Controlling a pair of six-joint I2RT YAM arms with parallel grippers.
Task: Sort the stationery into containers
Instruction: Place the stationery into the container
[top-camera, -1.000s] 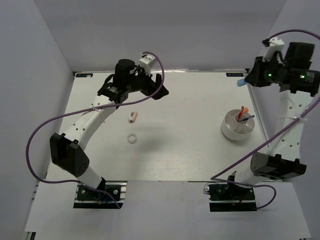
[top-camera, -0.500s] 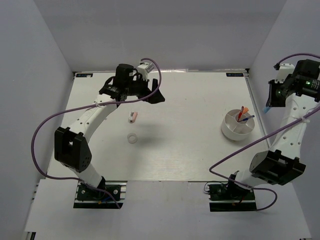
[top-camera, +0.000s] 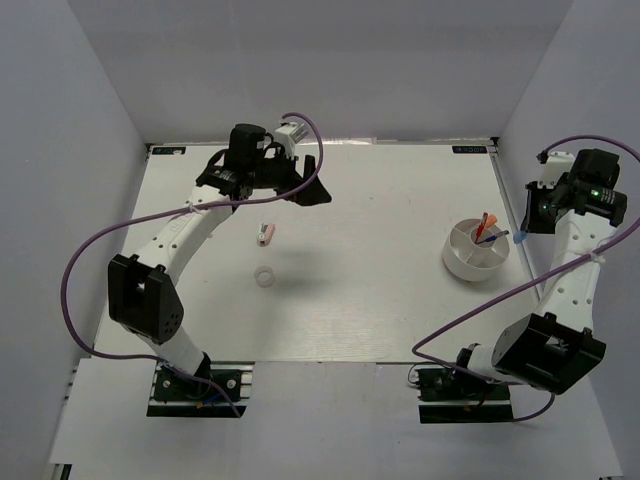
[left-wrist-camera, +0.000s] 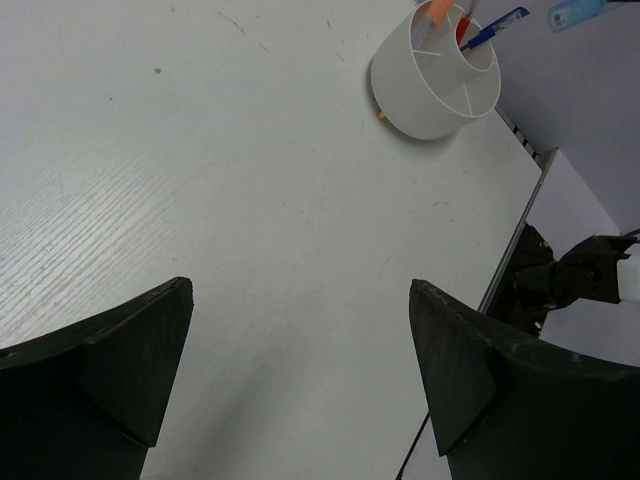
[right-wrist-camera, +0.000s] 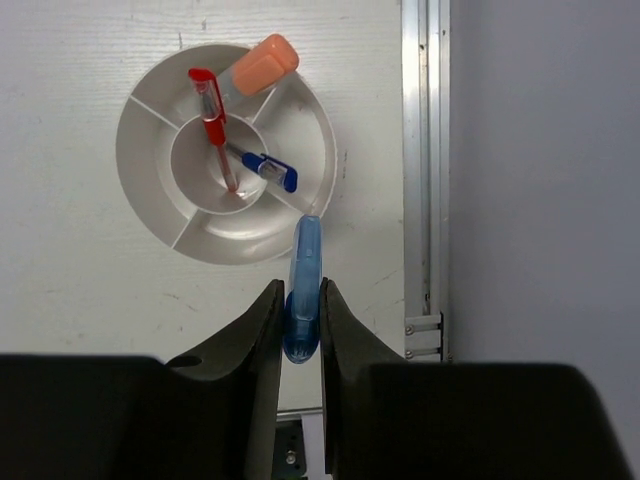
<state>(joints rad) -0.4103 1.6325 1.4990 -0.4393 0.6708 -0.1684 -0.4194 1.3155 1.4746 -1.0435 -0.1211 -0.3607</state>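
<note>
The round white divided bowl stands at the right. It holds the orange-capped marker, the red pen and the blue pen. My right gripper is shut on the small light-blue piece, held just off the bowl's right rim. My left gripper hangs wide open and holds nothing over the middle of the table. Below it lie the pinkish stapler and the white tape ring.
A metal rail borders the table's right edge beside the bowl, with the grey wall just beyond it. Purple cables loop off both arms.
My right arm has swung from the far right corner down to the bowl's right rim, carrying the light-blue piece. The left arm has shifted slightly and stays open.
</note>
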